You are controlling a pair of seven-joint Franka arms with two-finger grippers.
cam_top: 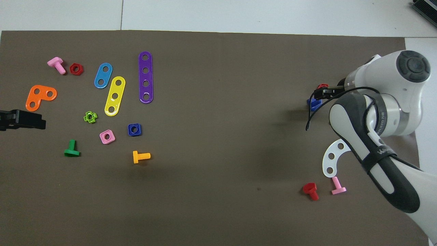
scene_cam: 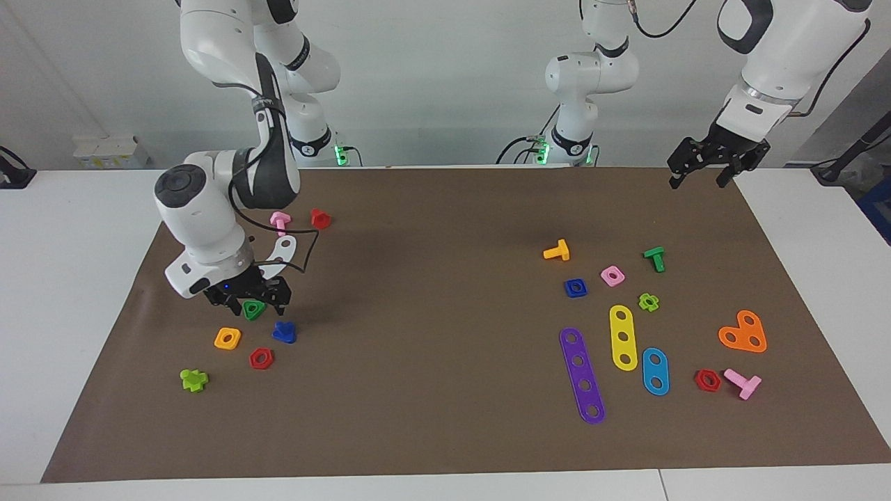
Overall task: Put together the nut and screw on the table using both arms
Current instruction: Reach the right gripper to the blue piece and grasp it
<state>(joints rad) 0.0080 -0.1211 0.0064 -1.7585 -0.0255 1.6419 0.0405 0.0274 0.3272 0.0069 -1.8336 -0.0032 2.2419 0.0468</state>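
Observation:
The dark-blue nut (scene_cam: 575, 287) lies on the brown mat (scene_cam: 431, 334) toward the left arm's end, beside a pink square nut (scene_cam: 612, 275); it also shows in the overhead view (cam_top: 135, 130). The dark-blue screw (scene_cam: 284, 332) lies toward the right arm's end, partly hidden in the overhead view (cam_top: 312, 105). My right gripper (scene_cam: 254, 303) is open and low over the dark-blue screw; it also shows in the overhead view (cam_top: 322, 92). My left gripper (scene_cam: 699, 179) is open and waits high above the middle of the mat's side edge; it also shows in the overhead view (cam_top: 37, 120).
Near the screw lie an orange square nut (scene_cam: 227, 338), a red hex nut (scene_cam: 261, 358), a lime piece (scene_cam: 194, 380) and a white curved strip (cam_top: 333, 157). Near the blue nut lie an orange bolt (scene_cam: 557, 251), a green bolt (scene_cam: 654, 258) and purple (scene_cam: 582, 376) and yellow (scene_cam: 623, 337) strips.

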